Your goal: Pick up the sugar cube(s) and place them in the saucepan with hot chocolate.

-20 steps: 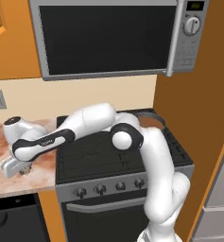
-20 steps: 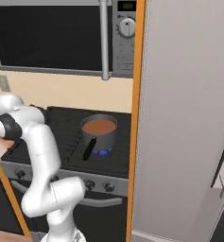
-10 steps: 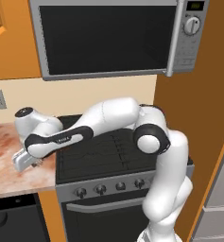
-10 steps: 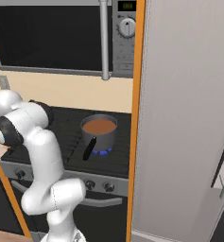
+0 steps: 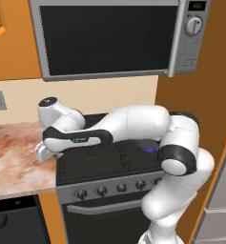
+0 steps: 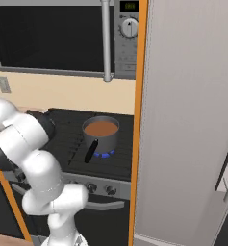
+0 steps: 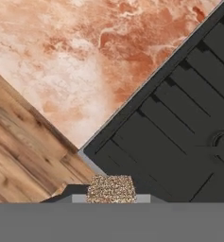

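In the hand view a speckled tan sugar cube (image 7: 111, 187) sits between the two dark fingertips at the bottom, with my gripper (image 7: 111, 194) shut on it. Below it lie the stove's left front corner and the counter's edge. In the left base view the gripper (image 5: 44, 153) hangs low over the seam between counter and stove. The arm covers the right burners there. The grey saucepan (image 6: 101, 137) with brown hot chocolate and a black handle stands on the stove's front right burner over a blue flame, well to the right of the gripper.
A reddish marble counter (image 5: 12, 157) lies left of the black stove (image 5: 100, 162). A microwave (image 5: 109, 38) hangs above the stove. Knobs (image 5: 101, 191) line the stove front. A tall grey panel (image 6: 187, 120) rises right of the stove.
The arm has swung rightward from over the counter to the stove's left edge, carrying the cube. The elbow has shifted right as well. The saucepan has stayed put.
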